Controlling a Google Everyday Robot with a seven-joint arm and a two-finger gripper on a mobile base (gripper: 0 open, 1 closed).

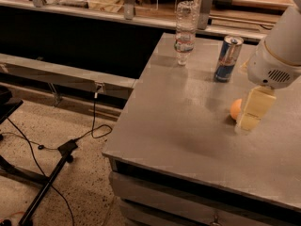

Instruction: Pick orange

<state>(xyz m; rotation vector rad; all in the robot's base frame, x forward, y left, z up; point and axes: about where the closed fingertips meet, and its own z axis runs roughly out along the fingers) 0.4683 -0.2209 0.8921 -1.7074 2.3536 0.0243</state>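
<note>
Reaching down near the worktop [178,121], the gripper [249,122] stands just beside the orange [235,109], which rests at its left as seen, partly hidden behind it; whether it is released or clenched, I cannot tell

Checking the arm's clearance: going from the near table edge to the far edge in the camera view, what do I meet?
The orange, with the gripper low at its right side and overlapping it → drink can → water bottle.
</note>
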